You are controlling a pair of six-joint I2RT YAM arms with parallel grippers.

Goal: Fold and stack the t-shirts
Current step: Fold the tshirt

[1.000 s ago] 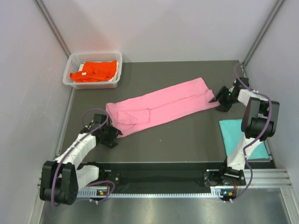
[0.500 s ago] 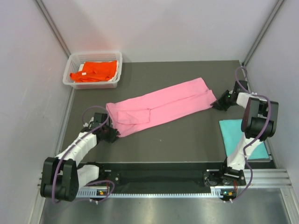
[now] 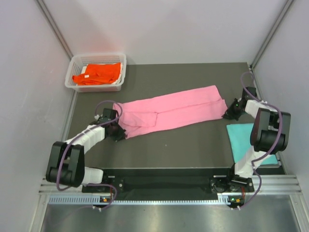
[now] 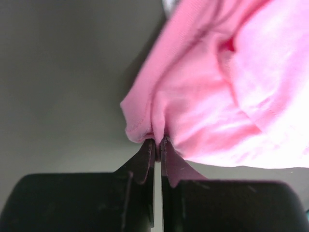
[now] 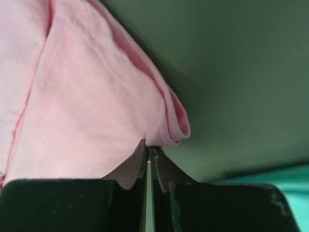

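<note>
Orange t-shirt (image 3: 96, 73) sits in the basket (image 3: 99, 55). Just near-side and right of the basket, the left hand (image 4: 158, 145) is pinching a small bunched corner of the pink t-shirt (image 3: 169, 110), a long folded strip on the surface (image 3: 193, 145) running off to the basket's right; at the end farthest from the basket the right hand (image 5: 147, 147) is nipping the other corner, with the teal t-shirt (image 3: 240, 140) flat just beyond. Risk: both nips look thin, so pulling the strip tauter or lifting unevenly could slip a corner out, or a hand may hold one layer only and the fold drops open.
</note>
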